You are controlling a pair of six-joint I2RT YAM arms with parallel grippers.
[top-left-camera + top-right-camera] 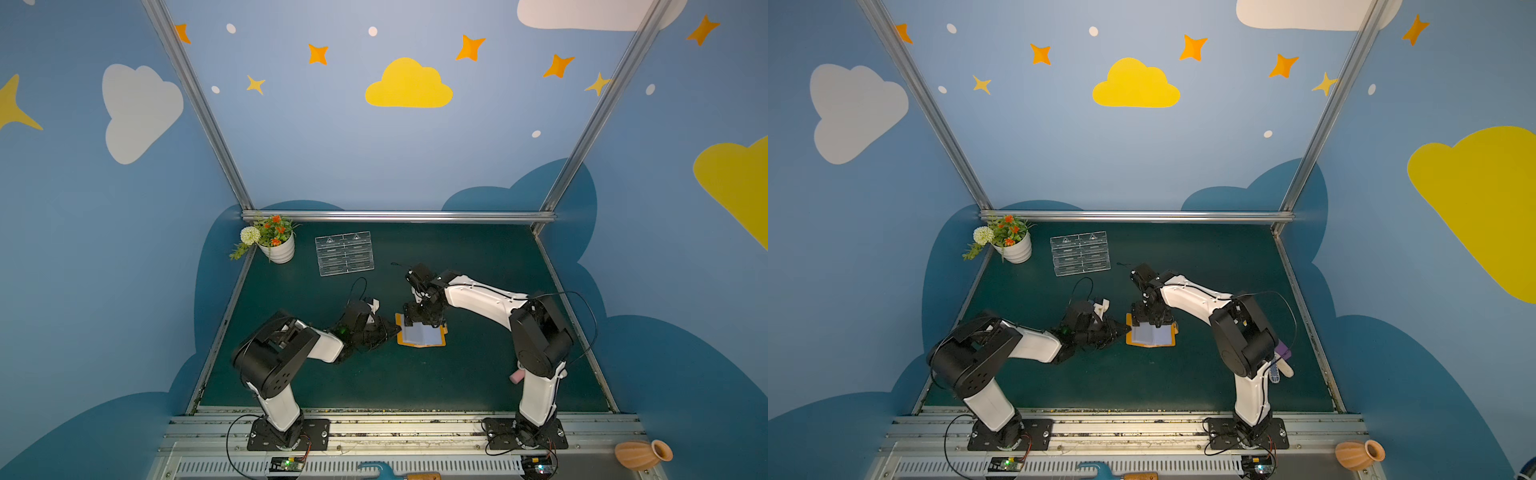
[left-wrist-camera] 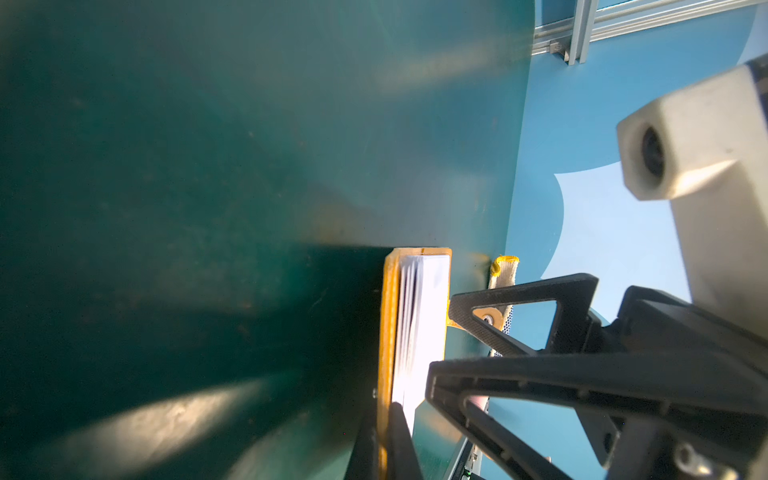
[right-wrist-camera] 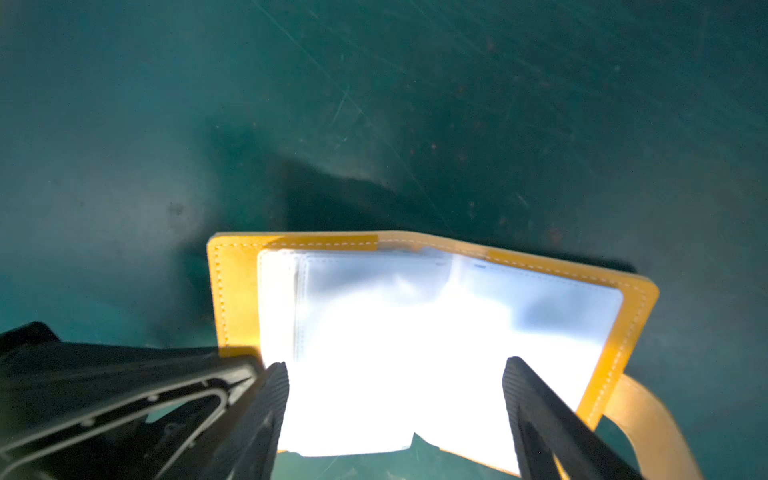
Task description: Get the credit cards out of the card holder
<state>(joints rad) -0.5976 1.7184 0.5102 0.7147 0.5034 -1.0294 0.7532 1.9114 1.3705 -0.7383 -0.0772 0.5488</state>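
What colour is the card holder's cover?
The card holder is orange-yellow with pale stitching; best in the right wrist view.

Orange-yellow card holder (image 1: 422, 336), dark green table (image 1: 415, 382)

card holder (image 3: 232, 291) pages washed white by glare, contents unreadable; snap strap (image 3: 648, 419) cut off at edge

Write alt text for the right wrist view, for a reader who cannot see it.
An orange card holder lies open on the green table, its sleeve pages glaring white. The right pincer hangs open over the pages; the left pincer clamps the holder's edge.
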